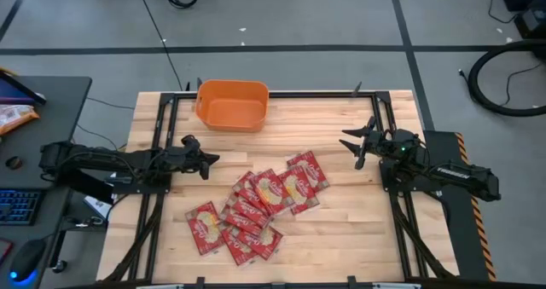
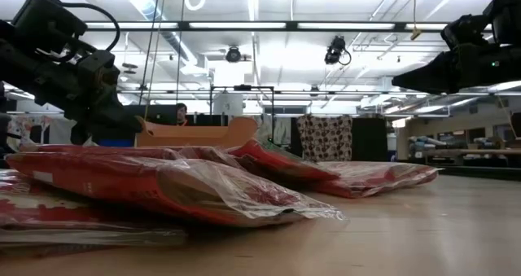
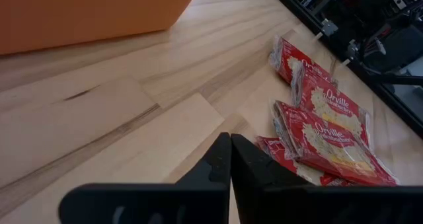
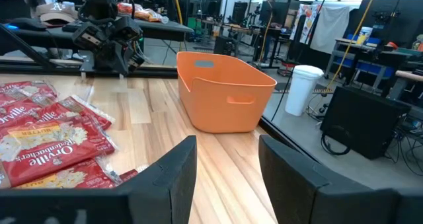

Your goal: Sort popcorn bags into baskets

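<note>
Several red popcorn bags [image 1: 260,205] lie overlapping in a loose pile on the table's middle and near part; they also show in the low view [image 2: 203,186], the left wrist view [image 3: 330,128] and the right wrist view [image 4: 46,141]. The orange basket [image 1: 232,104] stands at the far edge, left of centre. My left gripper [image 1: 207,161] hovers left of the pile, shut and holding nothing, its fingers together in its wrist view [image 3: 230,159]. My right gripper [image 1: 354,144] hovers right of the pile, open [image 4: 228,171], pointing toward the basket [image 4: 225,92].
Bare wood lies between the pile and the basket, and along the near right of the table [image 1: 358,238]. A black frame runs around the table's edges [image 1: 384,101]. A desk with a keyboard and an orange-and-white packet [image 1: 13,114] stands left of the table.
</note>
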